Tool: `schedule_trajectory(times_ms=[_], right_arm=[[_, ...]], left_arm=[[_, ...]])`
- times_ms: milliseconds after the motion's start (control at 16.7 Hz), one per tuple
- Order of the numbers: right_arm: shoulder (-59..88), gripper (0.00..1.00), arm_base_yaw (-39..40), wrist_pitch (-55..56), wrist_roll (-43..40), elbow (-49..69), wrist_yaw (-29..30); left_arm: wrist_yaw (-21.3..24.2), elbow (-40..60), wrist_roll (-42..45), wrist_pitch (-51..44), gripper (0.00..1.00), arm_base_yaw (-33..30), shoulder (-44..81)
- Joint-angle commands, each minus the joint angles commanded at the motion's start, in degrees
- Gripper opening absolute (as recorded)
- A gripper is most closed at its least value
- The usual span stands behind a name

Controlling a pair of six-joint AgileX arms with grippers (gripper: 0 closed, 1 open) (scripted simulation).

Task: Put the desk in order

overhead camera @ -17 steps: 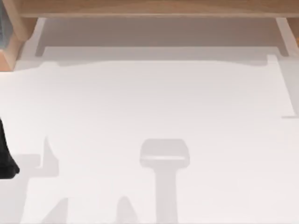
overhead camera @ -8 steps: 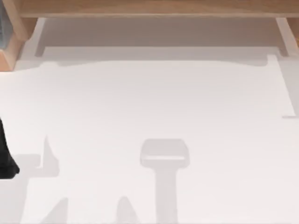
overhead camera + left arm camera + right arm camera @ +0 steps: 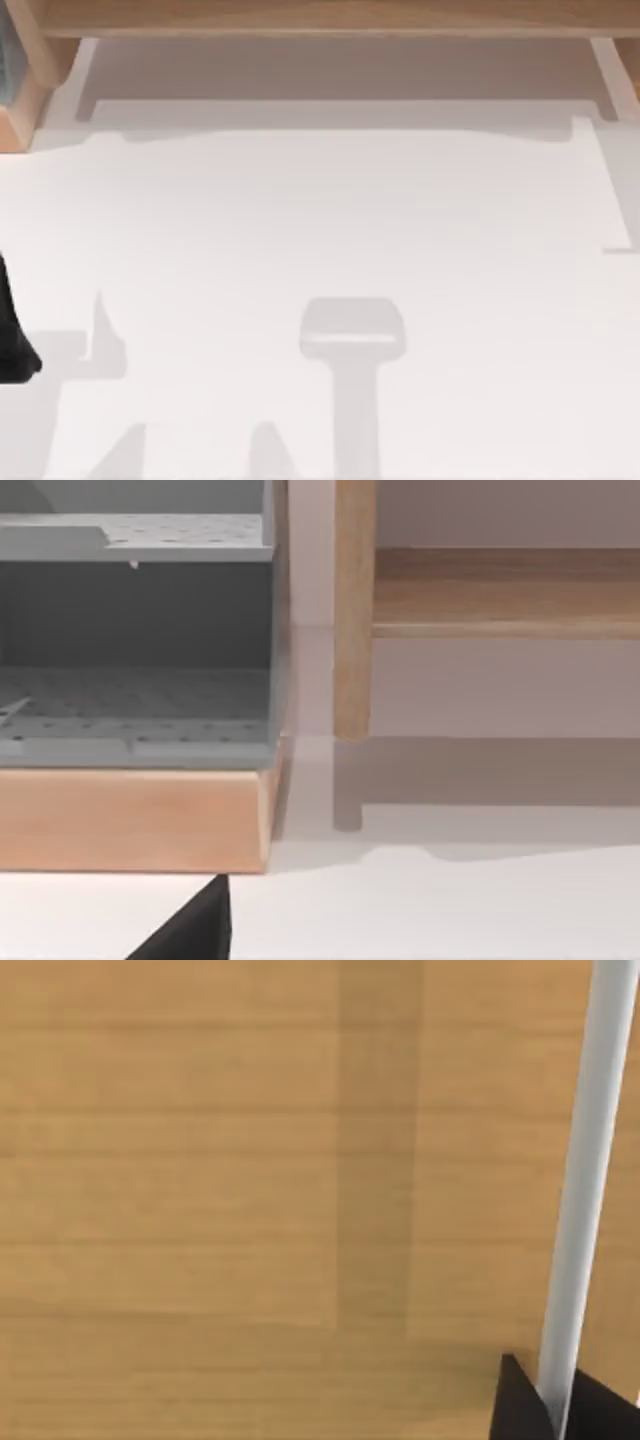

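Observation:
The desk (image 3: 330, 220) is a broad, plain white top that spreads across the top view, with a light-brown wooden shelf (image 3: 330, 18) along its far edge. My left arm (image 3: 12, 335) shows as a dark shape at the desk's left edge. In the left wrist view a dark part of my left gripper (image 3: 190, 932) hangs over the white top, facing the back left corner. In the right wrist view dark parts of my right gripper (image 3: 525, 1408) sit beside a thin white bar (image 3: 575, 1210), in front of a flat wooden surface (image 3: 220, 1180).
A grey perforated organiser (image 3: 135, 630) rests on a wooden block (image 3: 130, 820) at the back left corner, next to a wooden upright post (image 3: 352, 610) of the shelf. Soft grey shadows (image 3: 350, 335) lie on the near part of the desk.

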Motion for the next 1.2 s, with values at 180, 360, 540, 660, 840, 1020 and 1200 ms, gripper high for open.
schedule_trajectory(times_ms=[180, 360, 540, 660, 840, 1020, 1200], right_arm=[[0.00, 0.00, 0.00, 0.00, 0.00, 0.00, 0.00], [0.64, 0.00, 0.55, -0.89, 0.08, 0.73, 0.64], [2.31, 0.00, 2.70, -3.48, -0.06, 5.41, 2.90], [3.42, 0.00, 4.37, -5.52, -0.05, 9.09, 4.62], [4.78, 0.00, 6.51, -8.04, 0.01, 12.45, 6.71], [4.85, 0.00, 6.62, -8.17, 0.01, 12.57, 6.82], [5.39, 0.00, 6.66, -8.87, 0.05, 13.33, 7.07]], left_arm=[[0.00, 0.00, 0.00, 0.00, 1.00, 0.00, 0.00], [0.00, 0.00, 0.00, 0.00, 1.00, 0.00, 0.00], [0.00, 0.00, 0.00, 0.00, 1.00, 0.00, 0.00], [0.00, 0.00, 0.00, 0.00, 1.00, 0.00, 0.00], [0.00, 0.00, 0.00, 0.00, 1.00, 0.00, 0.00], [0.00, 0.00, 0.00, 0.00, 1.00, 0.00, 0.00], [0.00, 0.00, 0.00, 0.00, 1.00, 0.00, 0.00]])
